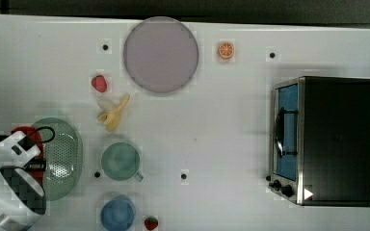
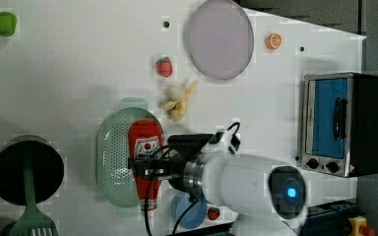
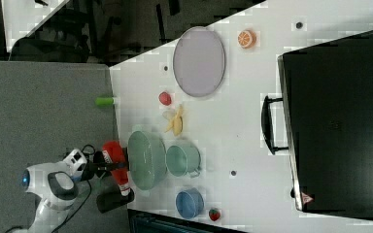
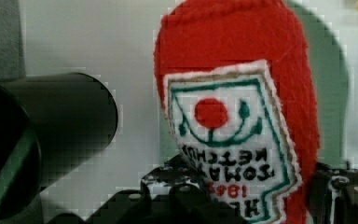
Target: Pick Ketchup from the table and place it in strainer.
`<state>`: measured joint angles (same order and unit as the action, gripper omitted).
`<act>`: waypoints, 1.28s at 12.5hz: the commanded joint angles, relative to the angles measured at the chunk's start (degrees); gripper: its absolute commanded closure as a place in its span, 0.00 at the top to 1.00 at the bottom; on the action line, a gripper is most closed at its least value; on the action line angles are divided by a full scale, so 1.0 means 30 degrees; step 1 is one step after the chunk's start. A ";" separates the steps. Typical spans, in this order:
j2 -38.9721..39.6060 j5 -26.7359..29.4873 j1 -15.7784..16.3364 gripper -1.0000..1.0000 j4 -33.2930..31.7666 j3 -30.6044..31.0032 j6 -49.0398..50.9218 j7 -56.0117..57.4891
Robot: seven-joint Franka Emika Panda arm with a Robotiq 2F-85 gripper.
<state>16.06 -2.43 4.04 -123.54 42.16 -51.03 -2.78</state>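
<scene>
1. I count 1 ketchup bottle (image 2: 145, 147), red w/ white label.
2. 1 strainer (image 2: 114, 157), pale green, oval.
3. 2 strawberries: one (image 1: 99, 83) near the plate, one (image 1: 151, 223) beside the blue cup.
4. 2 cups: 1 green mug (image 1: 120, 161), 1 blue cup (image 1: 117, 214).
5. 1 plate (image 1: 161, 54), grey-lilac, round.
6. 1 banana (image 1: 113, 113), part-peeled.
7. 1 orange slice (image 1: 225, 50).
8. 1 toaster oven (image 1: 323, 141).
9. 1 black pot (image 2: 27, 169) w/ 1 green spatula (image 2: 31, 216) over it.
10. 1 small green item (image 2: 3, 22), type unclear.
11. 1 arm, 1 gripper (image 2: 145, 166).
</scene>
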 commanded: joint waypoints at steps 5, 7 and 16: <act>0.2242 -0.0951 -0.0270 0.94 0.0302 -0.0999 -0.2097 -0.2588; 0.1752 -0.0939 -0.0347 1.00 0.0318 -0.1001 -0.2028 -0.2626; -0.4897 0.0741 -0.4383 1.00 0.2947 -0.1971 0.7596 -0.2870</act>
<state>1.77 -0.25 -5.28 -116.27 38.78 -28.93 -8.25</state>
